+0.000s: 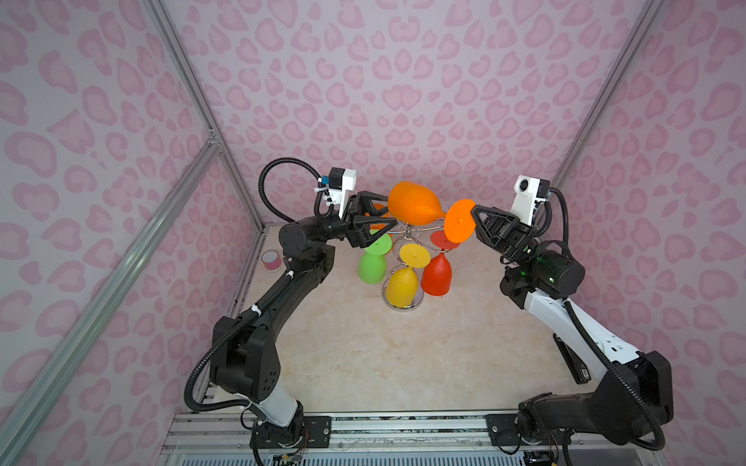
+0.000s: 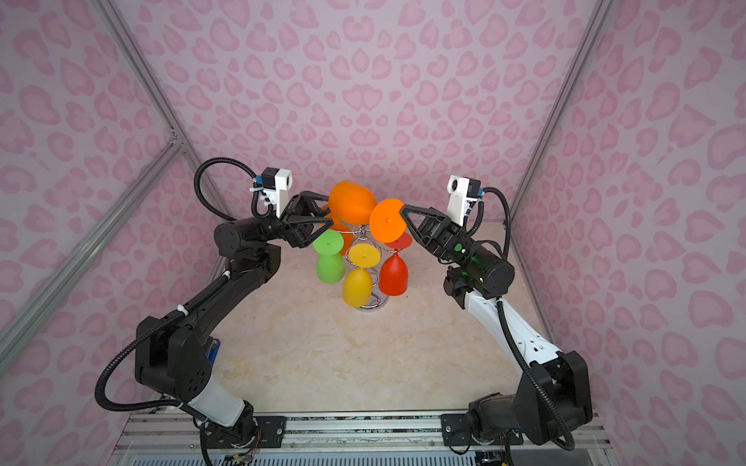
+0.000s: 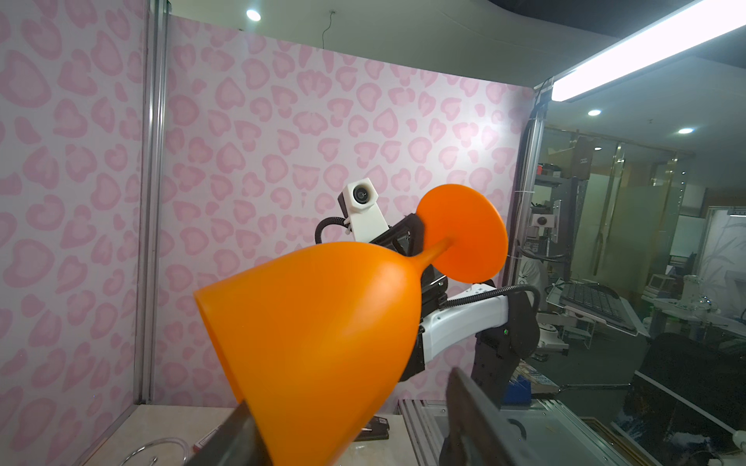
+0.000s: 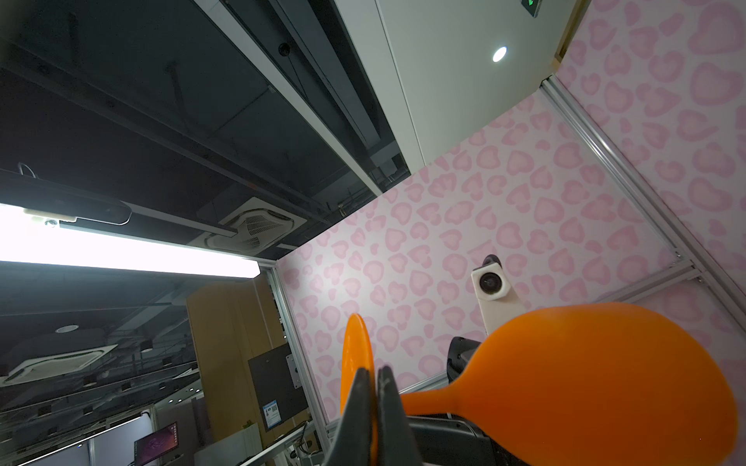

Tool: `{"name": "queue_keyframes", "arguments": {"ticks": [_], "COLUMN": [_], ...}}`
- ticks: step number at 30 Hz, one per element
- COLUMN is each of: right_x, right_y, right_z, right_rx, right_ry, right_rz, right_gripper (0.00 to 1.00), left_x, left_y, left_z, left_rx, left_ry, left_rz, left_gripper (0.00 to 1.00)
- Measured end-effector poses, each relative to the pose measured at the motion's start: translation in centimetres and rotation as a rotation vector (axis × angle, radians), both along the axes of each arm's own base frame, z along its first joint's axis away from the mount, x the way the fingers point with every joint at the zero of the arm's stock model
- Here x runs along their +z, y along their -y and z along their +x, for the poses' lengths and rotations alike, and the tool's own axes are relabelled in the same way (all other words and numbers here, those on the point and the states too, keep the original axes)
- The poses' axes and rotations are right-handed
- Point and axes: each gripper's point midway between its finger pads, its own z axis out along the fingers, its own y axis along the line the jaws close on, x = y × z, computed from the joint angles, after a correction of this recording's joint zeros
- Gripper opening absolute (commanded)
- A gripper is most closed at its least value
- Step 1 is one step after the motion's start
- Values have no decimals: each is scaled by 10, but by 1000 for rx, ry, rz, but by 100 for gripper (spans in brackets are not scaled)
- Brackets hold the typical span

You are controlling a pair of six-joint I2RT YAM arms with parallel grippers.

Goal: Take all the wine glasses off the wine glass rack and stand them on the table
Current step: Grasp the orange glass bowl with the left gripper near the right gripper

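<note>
An orange wine glass (image 1: 411, 203) (image 2: 351, 201) lies on its side in the air above the chrome wine glass rack (image 1: 409, 232) (image 2: 365, 232), clear of its hooks. My right gripper (image 1: 473, 209) (image 4: 375, 373) is shut on the rim of the glass's round foot (image 1: 460, 220) (image 4: 355, 355). My left gripper (image 1: 388, 207) (image 3: 347, 389) is open around the bowl (image 3: 323, 322). One of its fingers (image 3: 230, 435) touches the bowl near the rim, and the other finger (image 3: 476, 419) stands apart from it.
A green glass (image 1: 373, 262), a yellow glass (image 1: 403, 282), a red glass (image 1: 438, 274) and a second orange glass (image 2: 343, 234) hang upside down on the rack. A pink tape roll (image 1: 271, 259) lies by the left wall, a black tool (image 1: 573, 363) by the right.
</note>
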Motion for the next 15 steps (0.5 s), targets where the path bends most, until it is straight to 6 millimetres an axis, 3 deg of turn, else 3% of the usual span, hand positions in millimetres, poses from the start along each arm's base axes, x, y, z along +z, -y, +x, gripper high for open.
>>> {"name": "queue_keyframes", "arguments": {"ticks": [9,15], "right_x": [-1,0], "right_y": [2,8], "right_z": [12,25], "right_rx": [-13,-39], "right_ry": [-17,-61], "right_rz": [32,73], "right_gripper": [0,0], "left_x": [-2,-1], "left_y": [1,-2], "left_z": [-7,-24], "left_rx": [-30,-51], "left_ry": [-5,91], "left_rz": [2,-5], "left_gripper": [24,5]}}
